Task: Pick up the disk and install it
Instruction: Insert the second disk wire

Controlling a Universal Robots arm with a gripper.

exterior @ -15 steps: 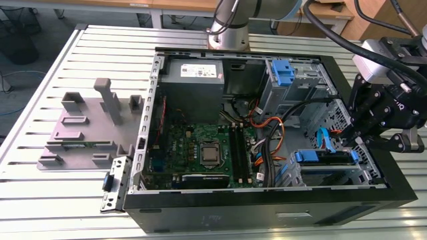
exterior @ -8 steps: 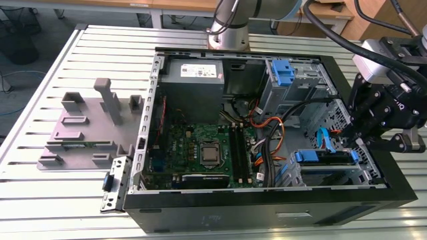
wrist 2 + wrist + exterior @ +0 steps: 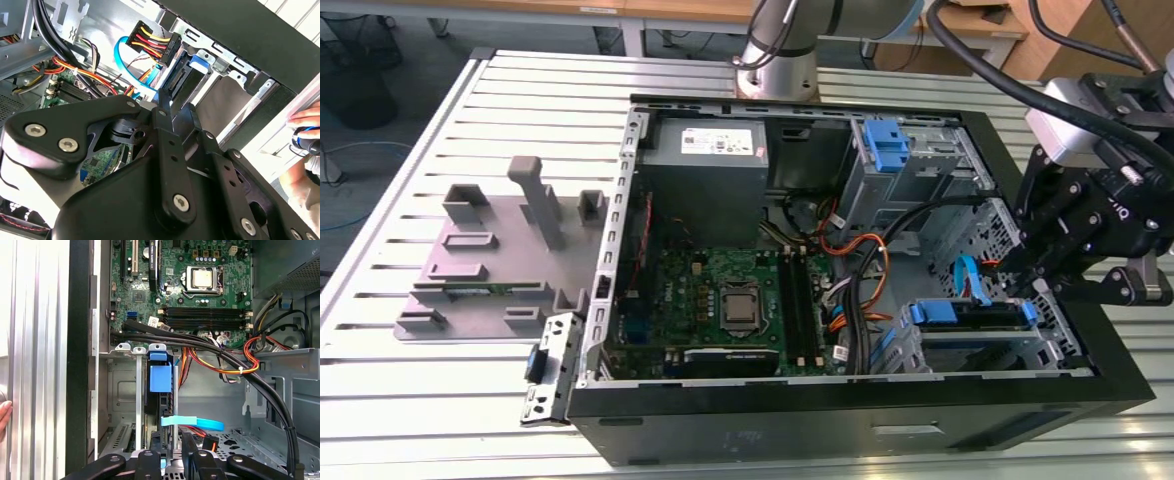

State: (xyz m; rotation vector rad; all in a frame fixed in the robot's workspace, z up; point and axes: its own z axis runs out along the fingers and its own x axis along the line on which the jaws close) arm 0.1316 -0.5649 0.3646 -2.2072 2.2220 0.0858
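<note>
Black linkage plates of the gripper (image 3: 167,107) are seen closest to the lens in the second wrist view, studded with silver screws, and the two fingertips appear drawn close together just above the rear edge of the disk (image 3: 187,82); whether anything is pinched between them cannot be told. In the first wrist view the gripper's (image 3: 172,460) finger bases are shown either side of a narrow gap, directly above the drive bay. The disk (image 3: 159,390) is seated edge-up in that bay of the computer case (image 3: 854,420), its blue plastic rail (image 3: 160,377) facing upward, and a blue data cable (image 3: 192,422) is laid across the bay just beside it. In the exterior view the disk (image 3: 967,312) is found in the case's front corner, under the gripper (image 3: 1061,270), at the exterior view's right. The case is laid open on its side on a slatted aluminium table (image 3: 480,400). A grey fixture block (image 3: 507,250) is stood on the table beside the case, at the exterior view's left. Inside the case a green motherboard (image 3: 720,300) and a grey power supply (image 3: 707,150) with a white sticker are visible; the sticker's print cannot be read. A person's hand (image 3: 305,135) is seen outside the case wall in the second wrist view.
</note>
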